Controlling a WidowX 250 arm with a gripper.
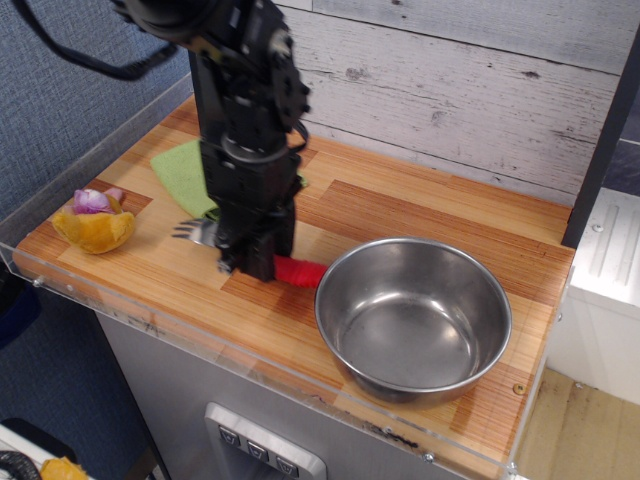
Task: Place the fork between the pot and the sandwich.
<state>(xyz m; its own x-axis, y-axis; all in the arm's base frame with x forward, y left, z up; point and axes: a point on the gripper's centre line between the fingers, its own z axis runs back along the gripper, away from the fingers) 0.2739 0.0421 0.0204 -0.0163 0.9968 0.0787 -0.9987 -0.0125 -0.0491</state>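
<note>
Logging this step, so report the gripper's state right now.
Gripper: closed on the fork, low over the wooden counter, between the sandwich and the pot.

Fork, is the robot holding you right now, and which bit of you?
Yes. The gripper holds the fork around its middle: grey tines poke out left, red handle pokes out right.
</note>
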